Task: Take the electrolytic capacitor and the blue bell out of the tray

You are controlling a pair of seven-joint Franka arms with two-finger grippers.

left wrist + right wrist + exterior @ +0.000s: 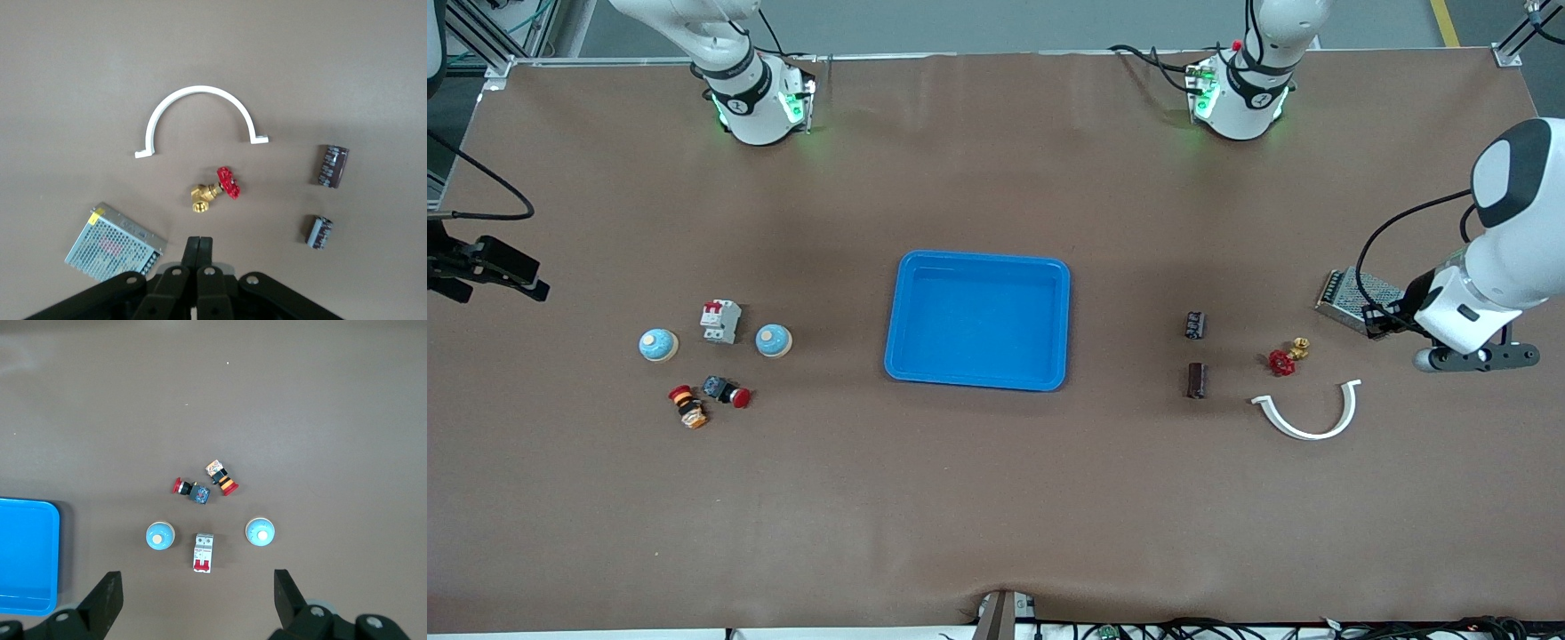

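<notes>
The blue tray (978,320) sits at the middle of the surface and looks empty, so by the look of things the removal is done or nearly so. The risks left are small ones. Two electrolytic capacitors lie between the tray and the left arm's edge: the nearer capacitor (1197,380) and the farther capacitor (1196,324) are both cylinders on their sides, and a brush from a passing arm could roll either one. Beside them, toward that edge, lie a white curved clamp (1309,418), a red-handled brass valve (1287,357) and a metal power supply (1352,298).

Toward the right arm's edge, two blue bells (658,344) (774,340) flank a circuit breaker (720,321), with two push-button switches (727,391) (688,406) nearer the front edge. These are close-packed, so a careless sweep there would scatter them.

The left gripper (198,250) hangs over the power supply, jaws shut together on nothing. The right gripper (197,603) hovers at the right arm's edge, jaws spread wide and empty.
</notes>
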